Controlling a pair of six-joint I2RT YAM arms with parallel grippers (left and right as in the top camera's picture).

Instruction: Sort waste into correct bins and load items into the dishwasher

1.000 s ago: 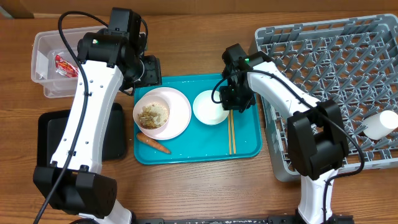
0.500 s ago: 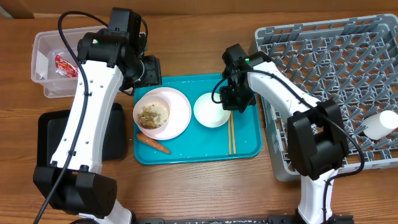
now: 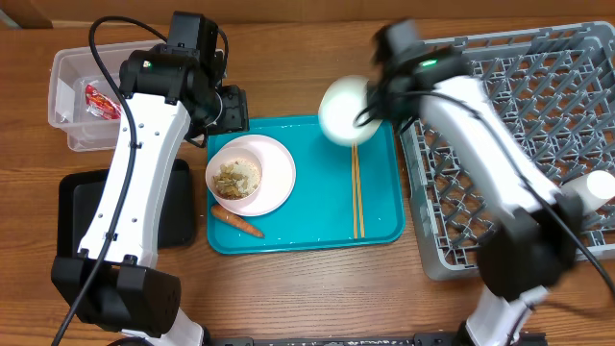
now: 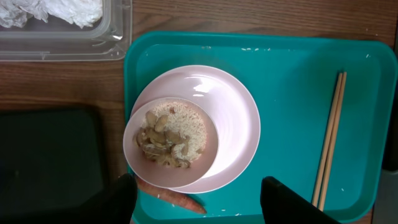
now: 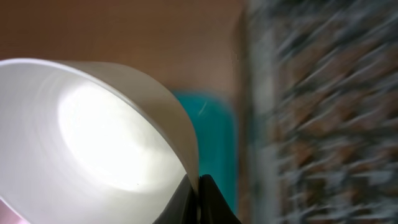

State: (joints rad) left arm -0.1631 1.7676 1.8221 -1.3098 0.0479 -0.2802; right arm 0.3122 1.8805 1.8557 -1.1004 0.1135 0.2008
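"Over the teal tray's [image 3: 380,207] far edge, beside the dish rack [image 3: 519,86] — what's the right gripper [image 5: 198,194] got?"

"Jaws clamped on the rim of the white bowl [image 3: 344,111], all blurred. Left gripper [image 4: 208,202]: jaws apart, holding nothing. Red wrapper [image 3: 99,99] print — too small to read."

Relocated: small white bowl [image 3: 343,109], formerly seated on the teal tray [image 3: 317,216], now lifted clear, tilted and motion-blurred above the tray's far edge; its former spot shows bare teal. Closed: right end effector [image 5: 198,200], a second ago part open at the bowl's rim, now clamped on that rim; right arm [image 3: 480,125] swung from over the tray toward the dish rack [image 3: 509,86], blurred in motion. Uncovered: chopsticks [image 3: 357,197], upper ends previously under the arm, now visible along their full length.
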